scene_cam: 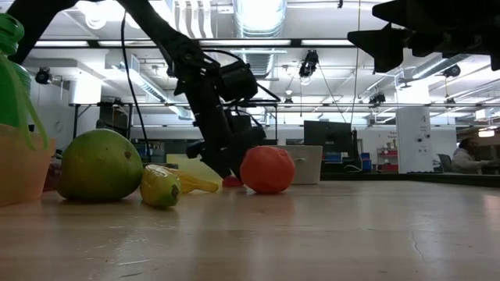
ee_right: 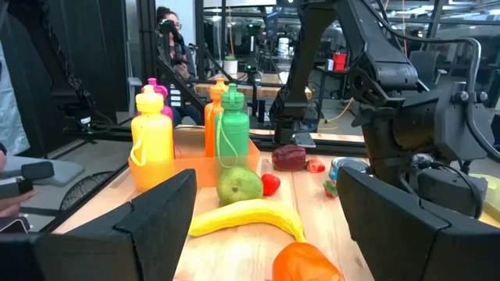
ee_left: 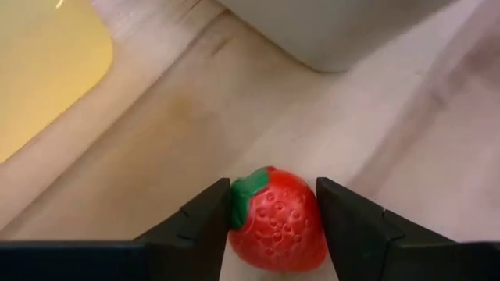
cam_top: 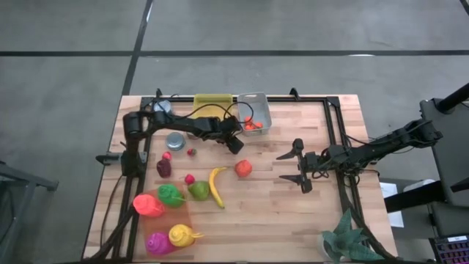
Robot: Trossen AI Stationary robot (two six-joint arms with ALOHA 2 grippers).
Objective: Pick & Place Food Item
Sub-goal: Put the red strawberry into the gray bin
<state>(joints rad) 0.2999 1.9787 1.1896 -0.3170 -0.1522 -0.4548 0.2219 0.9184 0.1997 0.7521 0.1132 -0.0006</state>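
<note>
Closest in, right between the left gripper (ee_left: 273,189) fingers (ee_left: 199,222): the strawberry (ee_left: 281,226), green cap turned toward one finger, red flanks met by a dark pad on either side. Roughly half closed, then, and clamped on the berry by the look of it, with the berry low against the tabletop (ee_left: 156,140), just short of the grey bin (ee_left: 351,31). Looks like the grasp itself in hand, lift yet to come. To do it well: keep the squeeze centred on the widest part, not up on the leafy cap, since a smooth rounded toy like this probably squirts out of an off-centre pinch. Confirm firm contact on both sides before raising. Lift straight up first, clear of the wood, then carry. Mind the bin wall just ahead and the yellow tray (ee_left: 39,62) off to one side; no dragging into either. Farther out across the tabletop, seen from above: a round orange fruit (cam_top: 243,168) and a banana (cam_top: 216,187) nearby, not in the way of a vertical lift. Farthest off, well apart at the other side: the right gripper (cam_top: 293,166), fingers spread wide, holding nothing, hovering and waiting.
</note>
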